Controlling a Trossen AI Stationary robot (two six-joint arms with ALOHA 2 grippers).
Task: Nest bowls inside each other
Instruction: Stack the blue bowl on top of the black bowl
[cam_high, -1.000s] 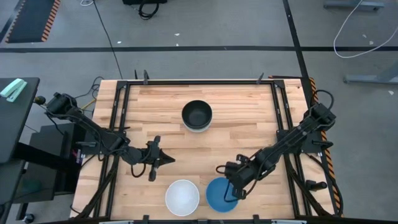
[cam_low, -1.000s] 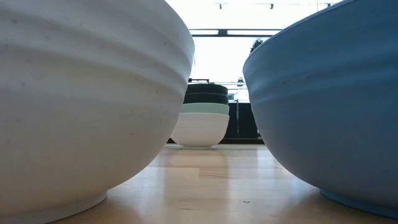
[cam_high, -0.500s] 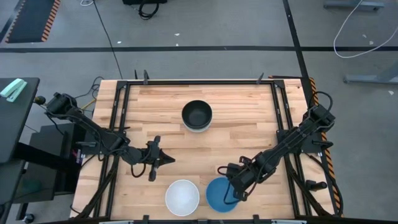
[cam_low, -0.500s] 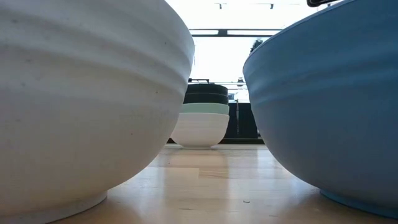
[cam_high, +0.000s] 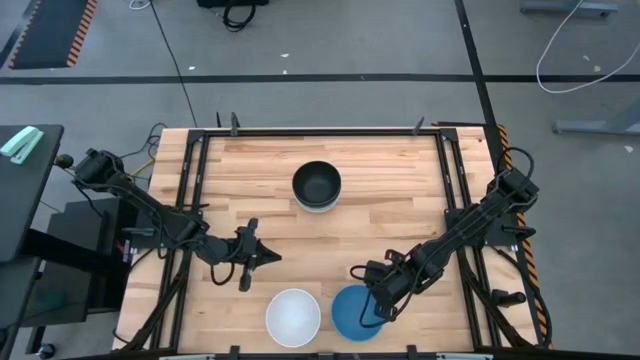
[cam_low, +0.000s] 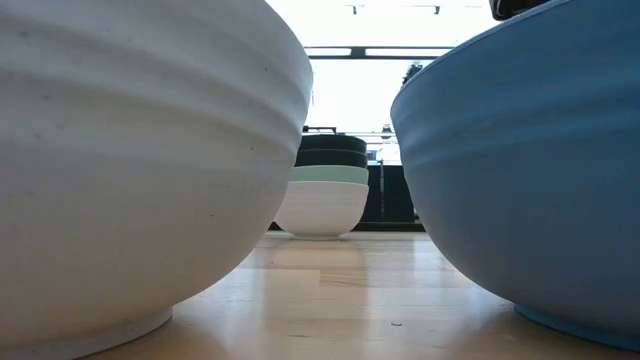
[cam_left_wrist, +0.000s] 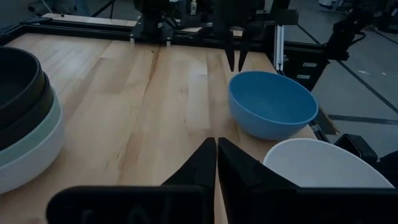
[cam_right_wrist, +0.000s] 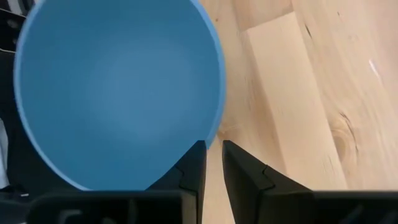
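So there's a stack of bowls (cam_high: 316, 186) sitting mid-table toward the back. Two single bowls sit side by side at the front edge, one (cam_high: 293, 317) left of the other (cam_high: 354, 313).

In the low view the white bowl (cam_low: 130, 170) and the blue bowl (cam_low: 540, 170) run off the picture's edges and hide most of the surface (cam_low: 330, 300). From above, the stack (cam_high: 317, 186) shows its top black bowl and a pale edge below it. The right hand (cam_right_wrist: 211, 163) straddles the blue rim; contact is unclear.
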